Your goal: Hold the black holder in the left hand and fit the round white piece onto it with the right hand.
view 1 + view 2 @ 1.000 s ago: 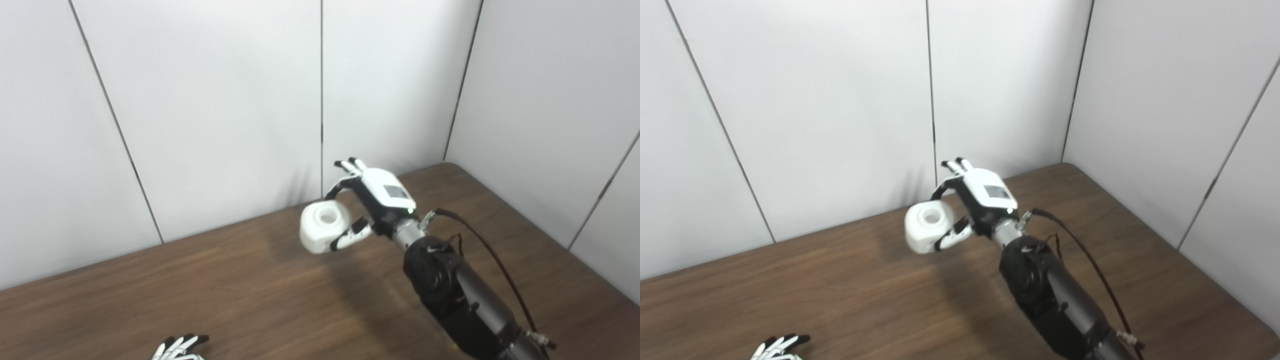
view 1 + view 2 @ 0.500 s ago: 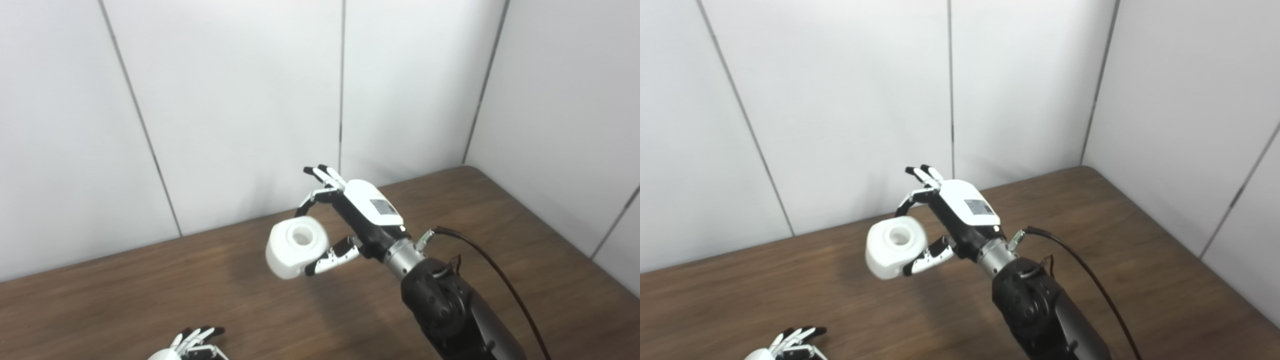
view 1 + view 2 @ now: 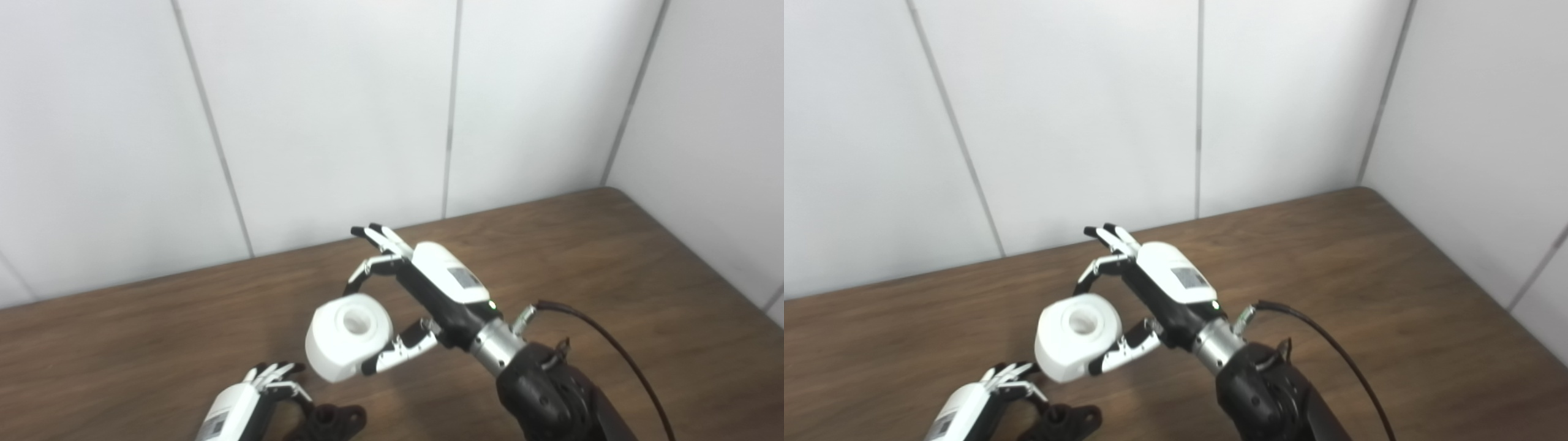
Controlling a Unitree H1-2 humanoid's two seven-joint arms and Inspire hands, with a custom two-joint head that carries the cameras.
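My right hand (image 3: 438, 285) is raised over the table, shut on the round white piece (image 3: 348, 335) between thumb and fingers. The piece is a thick white roll and its centre hole faces up. Below and left of it, at the picture's bottom edge, my left hand (image 3: 245, 407) has its fingers curled on the black holder (image 3: 331, 421), which sticks out to the right of the hand. The white piece (image 3: 1077, 344) hangs just above the holder (image 3: 1067, 421), a small gap apart. The lower part of the left hand and of the holder is cut off.
The brown wooden table (image 3: 582, 257) runs back to white wall panels behind and on the right. A black cable (image 3: 618, 355) loops off my right forearm.
The camera has swung left and down. My right hand has carried the white piece left and lower. My left hand has come up into view with the black holder.
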